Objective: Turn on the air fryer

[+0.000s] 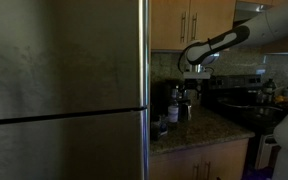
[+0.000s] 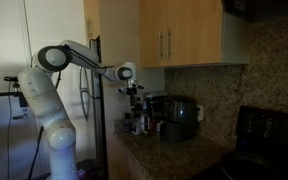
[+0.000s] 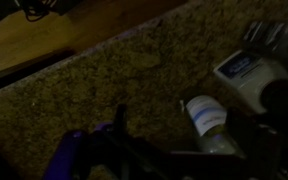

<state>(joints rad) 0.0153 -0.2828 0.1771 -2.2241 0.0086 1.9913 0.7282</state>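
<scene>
Black air fryer [image 2: 181, 118] on granite countertop [image 3: 134, 80], gripper [image 2: 134, 98] hovering near it, pincers fully open, bottle label [image 3: 246, 68] too blurred to read

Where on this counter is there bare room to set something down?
The front strip of granite counter, bordered by the air fryer behind and the black range at one end, looks bare. The corner by the refrigerator is crowded with small bottles, right below the gripper.
</scene>
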